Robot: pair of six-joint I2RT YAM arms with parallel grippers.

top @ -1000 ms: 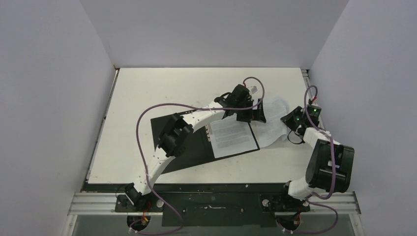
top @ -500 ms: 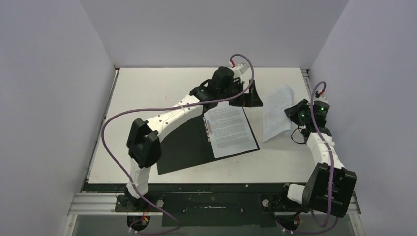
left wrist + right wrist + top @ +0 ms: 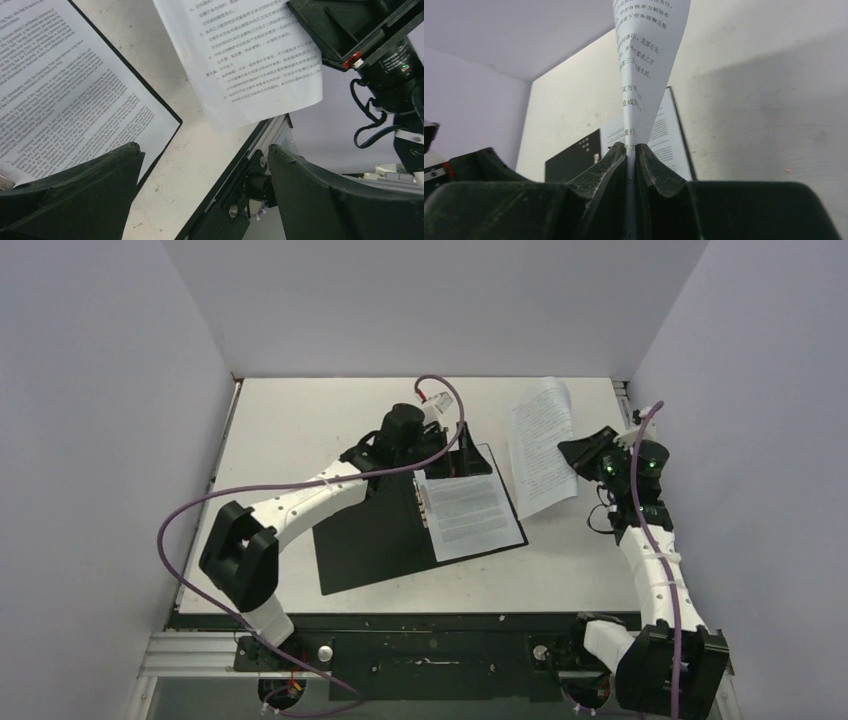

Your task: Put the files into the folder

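The folder lies open on the table, black inside up, with its metal clip at the spine. One printed file lies on its right half. My right gripper is shut on the edge of a second file and holds it raised and curved above the table's right side. In the right wrist view the fingertips pinch this sheet. My left gripper is open and empty over the folder's far right corner. The left wrist view shows its gap, the filed sheet and the raised sheet.
The white table is walled in on the left, back and right. A metal rail runs along its right edge, close to the right arm. The left arm's purple cable loops over the table's left side.
My right gripper has lifted its sheet off the table and carried it toward the back. My left gripper has drawn back leftward, away from that sheet, to the folder's far corner.
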